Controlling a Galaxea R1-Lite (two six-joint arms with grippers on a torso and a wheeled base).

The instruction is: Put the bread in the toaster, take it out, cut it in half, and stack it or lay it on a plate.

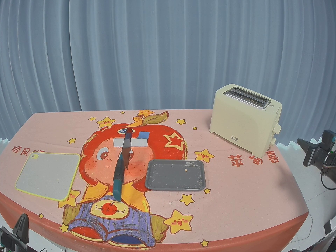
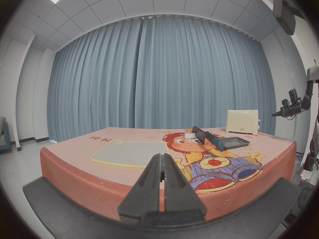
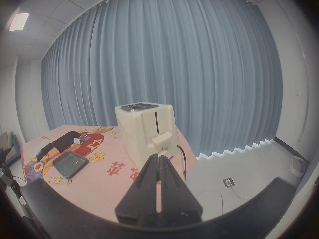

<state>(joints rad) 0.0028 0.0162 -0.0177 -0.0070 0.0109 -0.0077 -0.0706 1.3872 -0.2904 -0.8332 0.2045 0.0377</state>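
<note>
Two grippers to account for, Mei. The left gripper point(image 2: 162, 156) sits low off the near left corner of the table point(image 1: 245, 193), its fingers pressed together on nothing. The right gripper point(image 3: 158, 158) hangs off the right side, facing the toaster's lever end, likewise closed and empty.

And the table, Jun, working away from us?

Nearest, on the left, is the yellow-rimmed cutting board point(image 1: 47, 175). Beside it lies the teal-handled knife point(image 1: 120, 167), blade pointing away and leaning on a white block point(image 1: 134, 142). Just right of that is the grey tray point(image 1: 175, 175), with a crumb point(image 1: 186, 169) in it. Farthest, at the right back, stands the cream toaster point(image 1: 245, 118). Whether a slice is in its slots I can't tell.

What might go wrong?

My guess is three things. Closed fingers must open before they can grip anything. The propped knife could roll off its block if its handle is nudged. The toaster stands near the table edge with its cord point(image 3: 183, 156) hanging, so a hard press on the lever point(image 3: 161, 137) could shove it or snag the cord.
</note>
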